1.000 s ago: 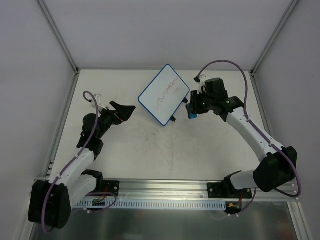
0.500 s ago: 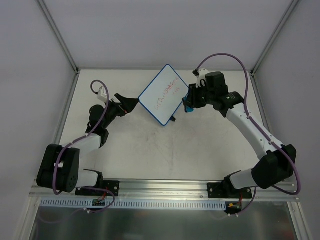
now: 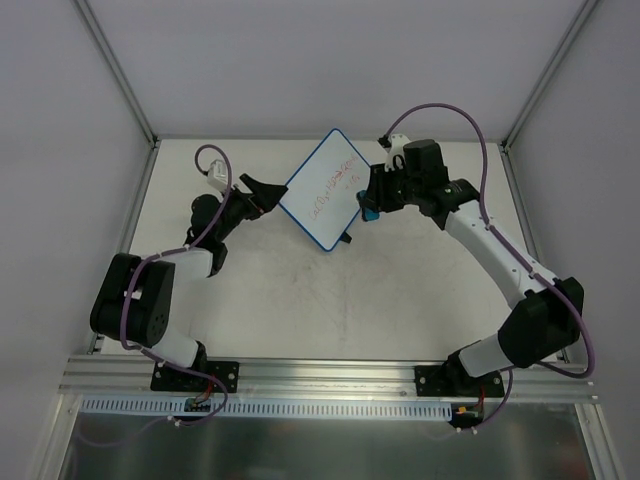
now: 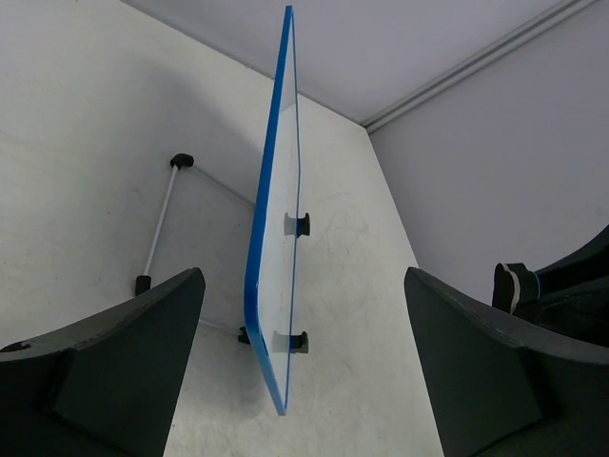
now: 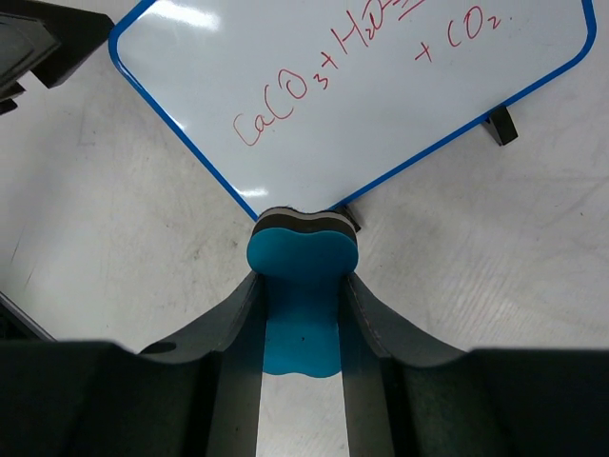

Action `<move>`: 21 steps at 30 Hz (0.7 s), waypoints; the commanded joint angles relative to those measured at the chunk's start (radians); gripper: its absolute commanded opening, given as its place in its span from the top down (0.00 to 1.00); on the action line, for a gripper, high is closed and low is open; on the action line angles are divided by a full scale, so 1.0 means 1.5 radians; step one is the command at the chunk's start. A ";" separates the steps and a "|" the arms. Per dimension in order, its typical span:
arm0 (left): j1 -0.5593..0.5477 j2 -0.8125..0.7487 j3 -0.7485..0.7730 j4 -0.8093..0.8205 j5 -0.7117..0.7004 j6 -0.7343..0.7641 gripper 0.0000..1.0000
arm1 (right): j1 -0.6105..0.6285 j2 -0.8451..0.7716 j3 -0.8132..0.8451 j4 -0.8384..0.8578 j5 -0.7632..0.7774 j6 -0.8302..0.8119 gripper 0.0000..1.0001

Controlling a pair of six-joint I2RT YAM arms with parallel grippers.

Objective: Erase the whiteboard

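Note:
The whiteboard (image 3: 325,190) has a blue rim and red writing, and stands propped at a tilt on a wire stand (image 4: 158,227) at the back middle of the table. My left gripper (image 3: 262,190) is open at its left edge. In the left wrist view the board (image 4: 269,286) shows edge-on between the spread fingers (image 4: 124,371). My right gripper (image 3: 368,203) is shut on a blue eraser (image 3: 370,213) at the board's right side. In the right wrist view the eraser (image 5: 303,252) sits just below the board's (image 5: 362,86) lower corner, beside a black tab (image 5: 501,129).
White walls with metal corner posts (image 3: 120,75) close in the table at the back and sides. A metal rail (image 3: 320,385) runs along the near edge. The left gripper's dark fingers (image 5: 38,38) show at the right wrist view's top left.
My left arm has swung up and right, bringing its open gripper to the board's left edge. My right gripper has carried the eraser left, up to the board's right side.

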 commanded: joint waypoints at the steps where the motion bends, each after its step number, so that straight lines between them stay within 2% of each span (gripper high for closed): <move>1: -0.015 0.032 0.027 0.043 -0.013 0.012 0.13 | 0.003 0.010 0.032 0.029 -0.016 0.009 0.86; 10: -0.028 0.102 0.041 0.090 -0.012 -0.006 0.28 | 0.005 0.029 0.032 0.047 -0.021 0.014 0.86; 18: -0.030 0.123 0.038 0.137 -0.008 -0.016 0.54 | 0.005 0.052 0.034 0.061 -0.030 0.018 0.86; 21: -0.030 0.130 0.042 0.155 0.002 -0.023 0.58 | 0.005 0.067 0.037 0.069 -0.035 0.023 0.87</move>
